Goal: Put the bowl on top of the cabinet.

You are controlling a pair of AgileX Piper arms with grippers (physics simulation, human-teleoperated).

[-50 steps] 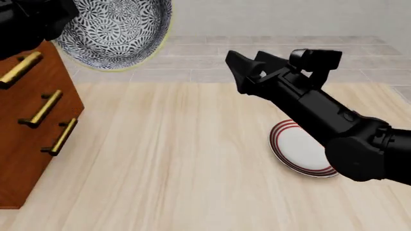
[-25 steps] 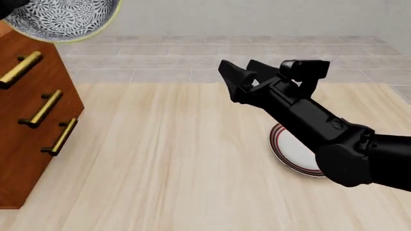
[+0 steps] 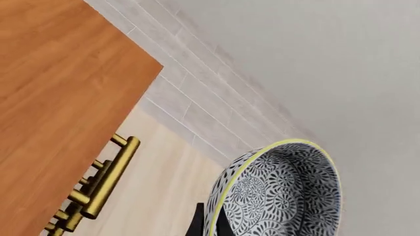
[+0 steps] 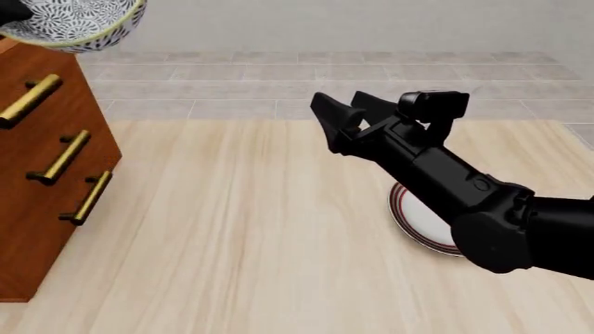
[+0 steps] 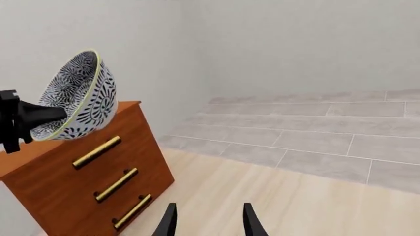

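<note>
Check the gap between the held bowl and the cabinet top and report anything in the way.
Nothing visible blocks it. The left gripper holds the bowl tilted by its rim, beside the cabinet, whose top shows bare wood. The right gripper is off over the table.

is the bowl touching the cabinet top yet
Cannot tell. In the right wrist view the tilted bowl, held at its rim by the left gripper, overlaps the cabinet top's edge, with no plain gap or contact.
</note>
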